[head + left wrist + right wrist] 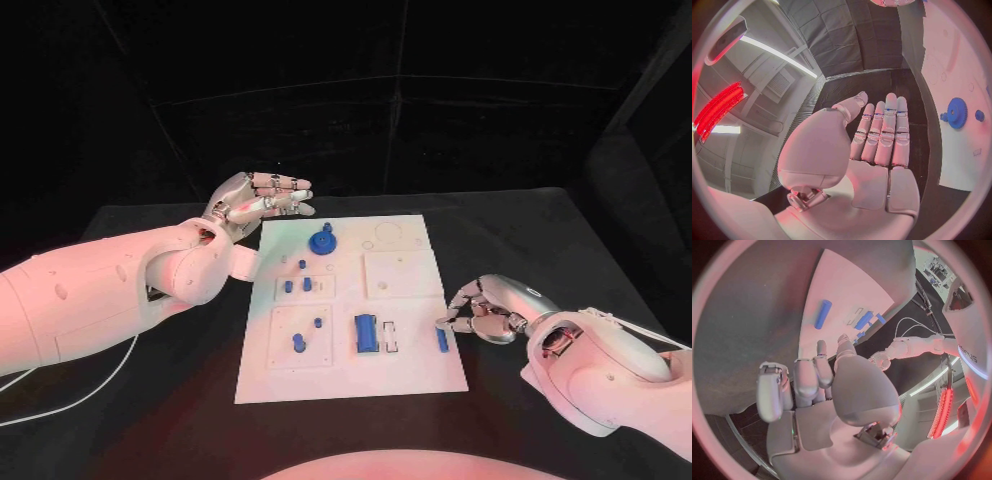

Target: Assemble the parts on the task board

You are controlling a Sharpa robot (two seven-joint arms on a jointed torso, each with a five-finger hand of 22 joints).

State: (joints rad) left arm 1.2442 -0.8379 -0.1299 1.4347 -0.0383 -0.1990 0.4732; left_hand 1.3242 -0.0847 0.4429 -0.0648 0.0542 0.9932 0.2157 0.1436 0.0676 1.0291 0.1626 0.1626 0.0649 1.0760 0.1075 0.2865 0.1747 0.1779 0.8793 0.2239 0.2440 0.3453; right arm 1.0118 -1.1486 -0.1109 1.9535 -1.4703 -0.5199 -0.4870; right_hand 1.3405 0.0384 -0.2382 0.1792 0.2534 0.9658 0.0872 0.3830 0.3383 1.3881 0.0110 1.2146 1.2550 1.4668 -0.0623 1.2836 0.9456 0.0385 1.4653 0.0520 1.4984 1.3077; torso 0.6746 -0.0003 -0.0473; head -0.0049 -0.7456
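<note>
I've got both hands empty: left hand (264,202) flat, fingers together, off the task board's (411,375) far-left corner; right hand (485,309) loosely curled just beside the blue peg (443,340). Next, I judge, pinch that peg.

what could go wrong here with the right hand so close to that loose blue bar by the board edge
1. The small blue bar lies loose near the white task board's right edge, beside the right hand. A sideways brush could knock it onto the black table.
2. The right hand's fingers look partly curled; reaching that way may push the bar rather than pinch it.
3. The left hand, flat and holding nothing, hovers off the board's far left corner near the blue gear; a careless reach might nudge the gear.
</note>
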